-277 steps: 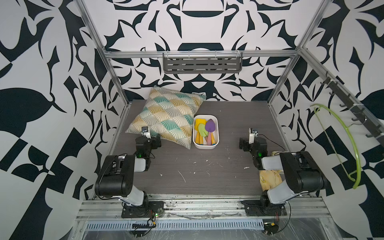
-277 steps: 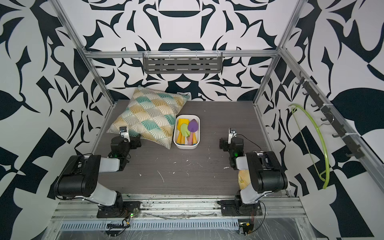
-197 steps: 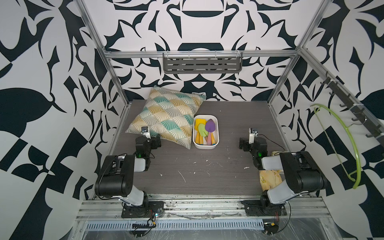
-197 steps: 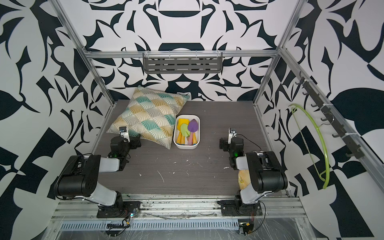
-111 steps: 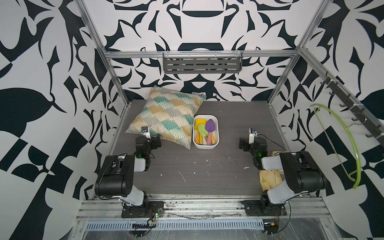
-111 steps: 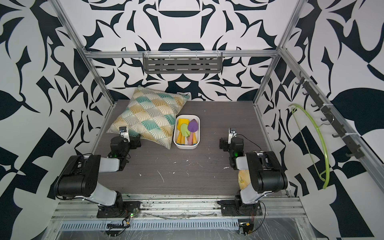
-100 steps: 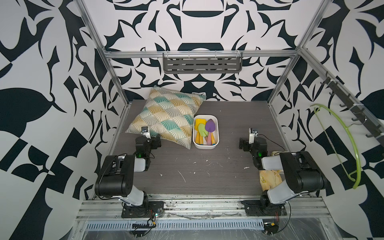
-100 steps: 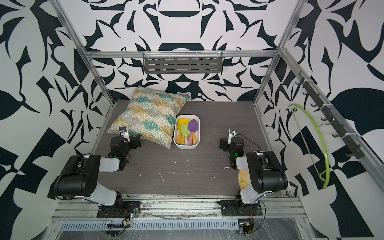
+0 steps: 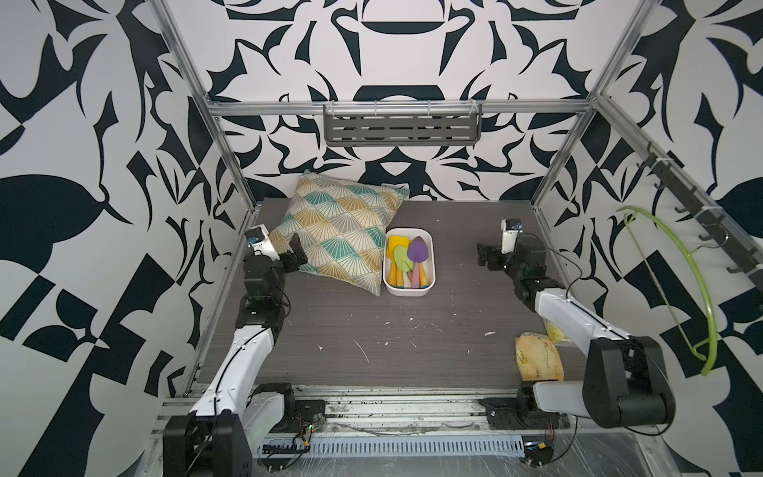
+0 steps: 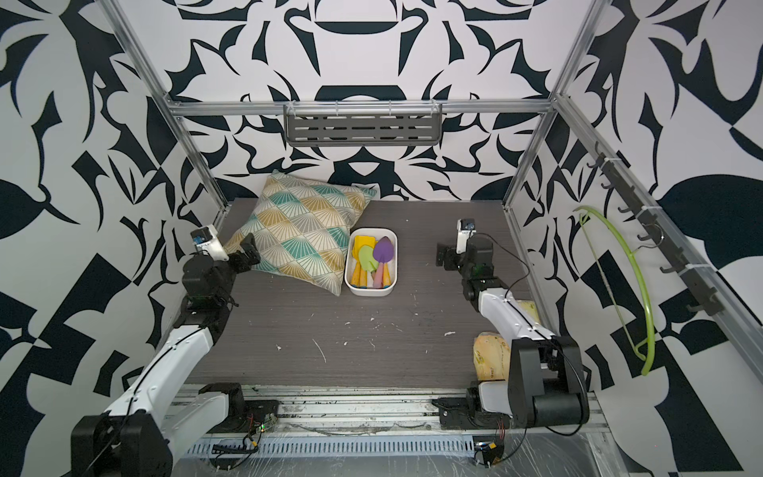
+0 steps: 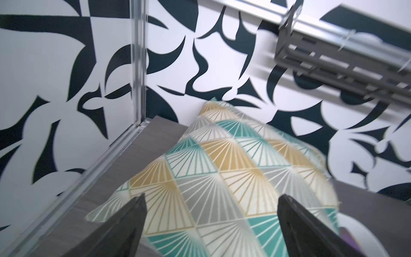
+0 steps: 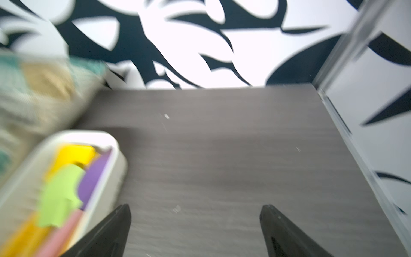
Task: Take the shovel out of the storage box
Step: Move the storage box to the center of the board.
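One white storage box [image 9: 408, 292] mid-surface, long axis running from the robot's side toward the back wall, just beside one patterned pillow [image 9: 342, 231]. Holds three toy shovels lying lengthwise, side by side: purple-bladed shovel [image 9: 418, 251], green-bladed shovel [image 9: 399, 258], yellow-bladed shovel [image 9: 397, 241]. Blades toward the back wall, handles toward the robot. Overlapping, so handles hard to match to blades; smeared in the right wrist view. Two grippers, both clear of the box: left gripper [image 9: 295, 254] with jaws apart at the pillow's corner, right gripper [image 9: 485, 258] with jaws apart above bare surface [image 9: 392, 330]. Clamped on nothing. Yellowish packet [image 9: 536, 363] partly hidden by the right arm, print unreadable.
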Tool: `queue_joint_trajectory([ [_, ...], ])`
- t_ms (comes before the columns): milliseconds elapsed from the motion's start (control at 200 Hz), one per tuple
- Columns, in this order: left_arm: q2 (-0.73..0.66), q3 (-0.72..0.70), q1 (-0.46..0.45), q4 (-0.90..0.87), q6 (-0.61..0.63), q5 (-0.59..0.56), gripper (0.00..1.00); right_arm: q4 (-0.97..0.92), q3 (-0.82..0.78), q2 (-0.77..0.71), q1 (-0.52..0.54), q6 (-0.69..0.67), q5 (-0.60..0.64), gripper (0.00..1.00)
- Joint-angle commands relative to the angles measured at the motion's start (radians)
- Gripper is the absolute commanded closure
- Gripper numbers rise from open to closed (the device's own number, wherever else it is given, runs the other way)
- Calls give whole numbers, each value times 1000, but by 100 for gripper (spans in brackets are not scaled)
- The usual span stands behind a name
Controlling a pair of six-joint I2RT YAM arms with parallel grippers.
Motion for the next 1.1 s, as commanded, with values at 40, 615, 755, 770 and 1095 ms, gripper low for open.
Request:
queue_joint_trajectory([
  [40,82,114,-209,-227,-173,136,1,-296,177,71,94,174,-100,8],
  [615,600,382,-631,-324,-412,66,12,-481,474,460,315,206,-3,40],
  [755,679,438,-628,-396,-372,58,21,-487,491,504,316,198,-20,54],
  [770,685,440,-628,-400,-370,52,21,-487,492,506,318,198,-20,55],
  [1095,783,469,-620,-432,-318,-4,32,-519,503,538,318,182,-19,74],
])
